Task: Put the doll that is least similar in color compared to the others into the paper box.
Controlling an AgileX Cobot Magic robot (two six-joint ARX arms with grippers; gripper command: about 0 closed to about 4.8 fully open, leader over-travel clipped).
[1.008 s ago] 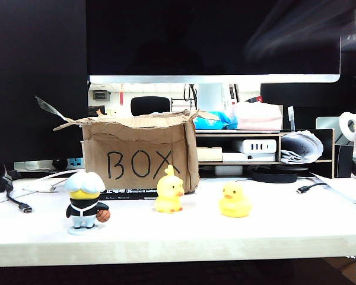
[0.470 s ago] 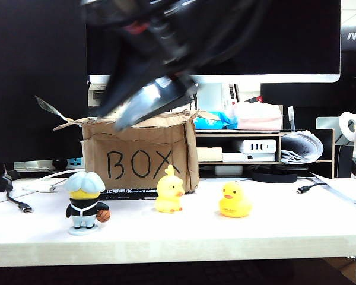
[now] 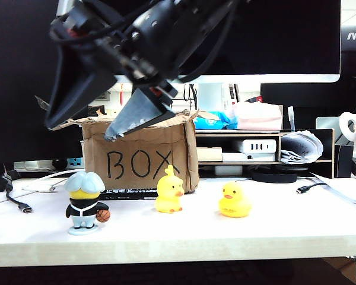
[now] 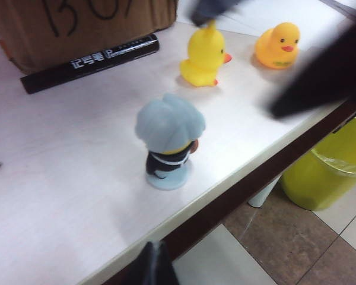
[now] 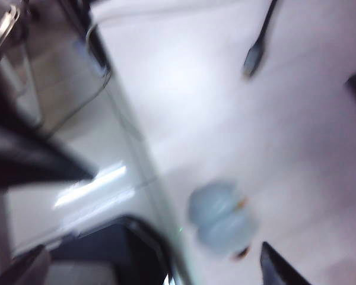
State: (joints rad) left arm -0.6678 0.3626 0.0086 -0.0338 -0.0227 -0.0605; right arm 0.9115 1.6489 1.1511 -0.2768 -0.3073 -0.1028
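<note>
The doll (image 3: 85, 202), with pale blue-grey hair, a black outfit and a tiny orange ball, stands near the table's front left. Two yellow ducks, one tufted (image 3: 169, 191) and one squat (image 3: 235, 200), stand to its right. Behind them sits the brown paper box (image 3: 139, 155) marked "BOX". My right gripper (image 3: 78, 132) hangs open above the doll, in front of the box's top edge, holding nothing. The blurred right wrist view has the doll (image 5: 222, 219) below the spread right gripper (image 5: 151, 270). My left gripper (image 4: 151, 264) is shut and empty, off the table's front edge near the doll (image 4: 169, 139).
A black marker (image 4: 89, 62) lies at the foot of the box. Cables (image 3: 18, 202) trail on the table at far left. A monitor (image 3: 225, 35) and a cluttered shelf (image 3: 255, 145) stand behind. A yellow bin (image 4: 323, 172) sits on the floor beyond the table's edge.
The right arm has swung in from the upper right, down and leftward over the box toward the doll, and its jaws have opened. The doll, the ducks and the box have not moved.
</note>
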